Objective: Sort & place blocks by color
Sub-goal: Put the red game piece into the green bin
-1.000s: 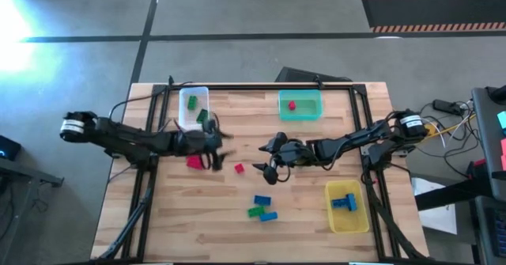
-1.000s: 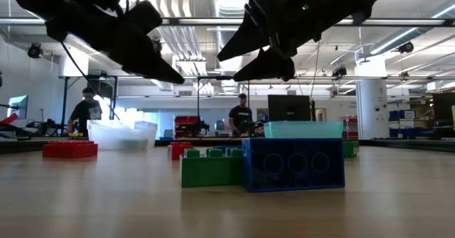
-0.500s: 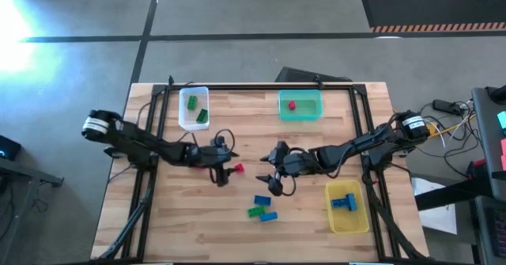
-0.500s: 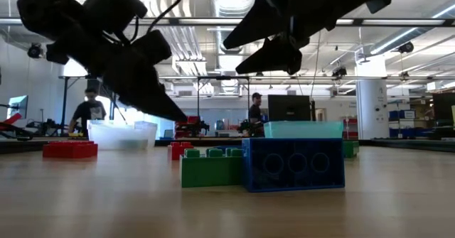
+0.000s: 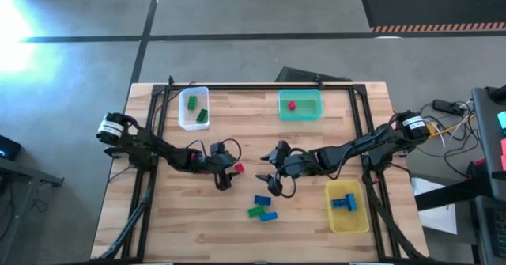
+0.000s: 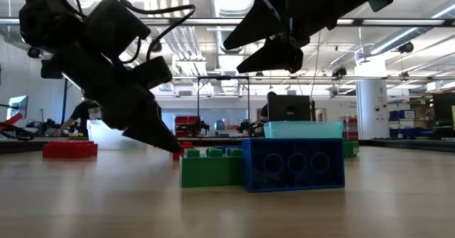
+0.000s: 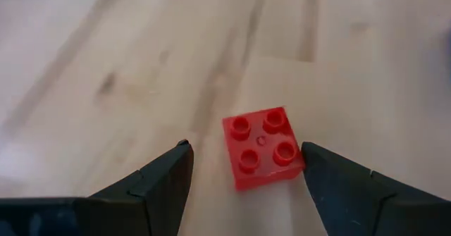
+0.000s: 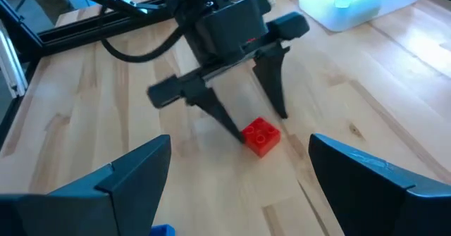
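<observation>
Since a second ago your left arm has dropped low near table centre; your right arm has shifted only slightly.

Table (image 5: 316, 217): wood, both arms reaching in toward its centre.

Bins: clear bin (image 5: 194, 123) at 11 o'clock holds two green blocks (image 5: 196, 110); teal bin (image 5: 300, 115) at 1 o'clock holds one red block (image 5: 291, 104); yellow bin (image 5: 346, 217) at 4 o'clock holds a blue block (image 5: 344, 202).

Left gripper (image 7: 243, 167): jaws apart, tips down near the wood, straddling the small red block (image 7: 263, 146) without clamping it. That block sits just left of table centre. One finger is just beside the block's edge; you cannot tell if it touches.

Right gripper (image 5: 272, 173): jaws wide apart, empty, hanging above the table just right of centre, facing the left gripper.

Loose blocks: blue and green cluster (image 5: 261, 205) at 6 o'clock from centre, green one (image 6: 210, 168) touching a blue one (image 6: 293, 164) in the low view. Another red block (image 6: 70, 149) lies well off to the left, behind.
</observation>
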